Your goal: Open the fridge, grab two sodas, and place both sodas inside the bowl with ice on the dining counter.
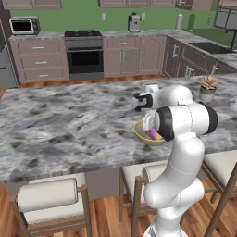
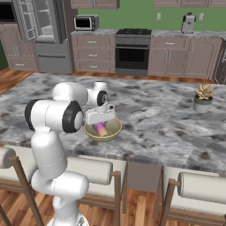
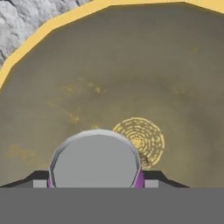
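One purple soda [image 3: 94,159] gripped by hand [image 3: 94,183], low inside bowl [image 3: 52,28], rim w/ bare counter [image 1: 69,125] round it

Tabletop [image 1: 69,120]: polished grey-and-white marbled stone, smooth, faint sheen. Bowl [image 2: 114,129]: tan-yellow, smooth matt wall; in the hand view its inside looks dull olive-brown with mottled yellow flecks and a ringed mark at the bottom. Soda can [image 3: 94,159]: flat pale grey metal-looking top, purple sides. Stools [image 1: 48,201]: brown wood frames, cream cushioned padding. Floor [image 1: 106,217]: glossy wood planks. Robot arm [image 1: 183,152]: glossy white shell, dark joints.
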You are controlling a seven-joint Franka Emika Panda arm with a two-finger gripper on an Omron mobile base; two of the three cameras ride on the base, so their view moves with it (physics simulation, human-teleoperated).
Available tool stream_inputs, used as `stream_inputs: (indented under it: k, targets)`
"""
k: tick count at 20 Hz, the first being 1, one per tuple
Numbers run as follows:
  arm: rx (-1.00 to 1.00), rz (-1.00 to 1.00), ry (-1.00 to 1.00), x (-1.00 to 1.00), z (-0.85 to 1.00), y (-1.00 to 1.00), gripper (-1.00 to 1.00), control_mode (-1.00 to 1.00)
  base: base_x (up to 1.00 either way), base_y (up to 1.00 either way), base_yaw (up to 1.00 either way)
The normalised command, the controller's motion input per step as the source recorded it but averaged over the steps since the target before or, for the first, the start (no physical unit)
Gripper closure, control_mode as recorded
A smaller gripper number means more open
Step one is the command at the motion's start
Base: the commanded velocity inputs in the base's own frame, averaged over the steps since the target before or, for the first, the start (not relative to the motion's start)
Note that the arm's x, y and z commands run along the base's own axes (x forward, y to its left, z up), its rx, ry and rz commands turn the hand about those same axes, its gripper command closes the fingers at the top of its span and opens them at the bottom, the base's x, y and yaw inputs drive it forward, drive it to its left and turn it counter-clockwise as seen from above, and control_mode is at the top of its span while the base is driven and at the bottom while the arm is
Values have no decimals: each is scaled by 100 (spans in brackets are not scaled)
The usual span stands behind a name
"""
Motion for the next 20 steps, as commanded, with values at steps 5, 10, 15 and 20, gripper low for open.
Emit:
stream_inputs:
  k: [5,10,15,20]
  targets:
    - [1,8,0,7,-15,5,-100,-100,0,0,0]
    - [3,7,-3,-1,-1,0,-100,-100,0,0,0]
    - [0,3,-6,-20,8,0,-100,-100,0,0,0]
    - [1,0,-7,-28,26,0,-100,-100,0,0,0]
